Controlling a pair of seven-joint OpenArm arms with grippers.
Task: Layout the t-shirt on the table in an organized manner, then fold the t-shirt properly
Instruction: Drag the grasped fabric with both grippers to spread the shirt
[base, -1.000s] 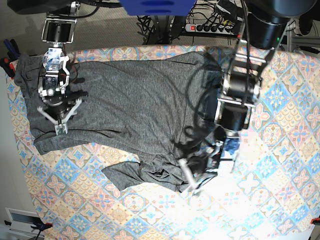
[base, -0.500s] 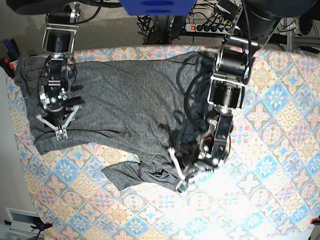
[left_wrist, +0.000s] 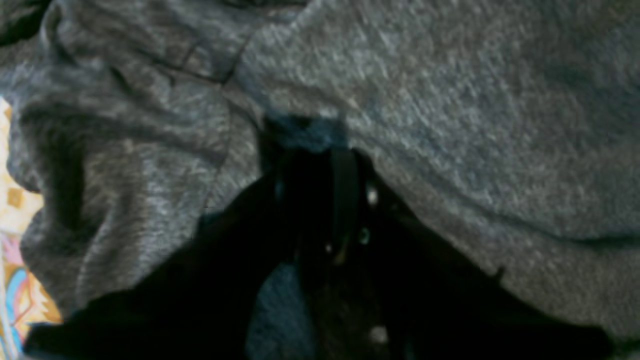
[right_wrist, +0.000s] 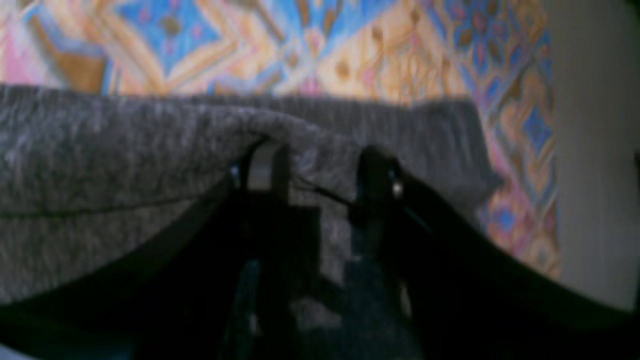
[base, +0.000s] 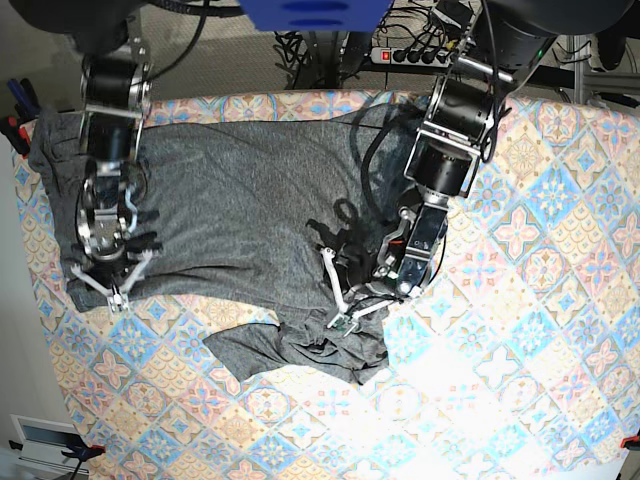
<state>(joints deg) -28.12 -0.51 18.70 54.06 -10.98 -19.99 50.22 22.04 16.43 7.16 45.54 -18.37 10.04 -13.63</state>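
1. The table (base: 560, 300), in patterned cloth, carries the t-shirt (base: 240, 200), spread but rumpled.
2. The left gripper (base: 340, 290), newly shifted sideways, looks pinched on cloth.
3. The right gripper (base: 108, 285), jaws apart, has shifted toward the hem.

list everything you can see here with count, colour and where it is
t-shirt: one, heathered dark grey, spread across the left and middle of the table, bunched and wrinkled at its near edge
table: one, covered in a pastel blue, pink and cream tile-pattern cloth, filling most of the base view
power strip: one, white, on the floor behind the table among black cables
right gripper: one, black and silver, jaws open, down at the shirt's edge on the base view's left
left gripper: one, black and silver, low on the bunched fabric near the shirt's middle; the wrist view shows cloth at its tips, but whether it is pinched I cannot tell
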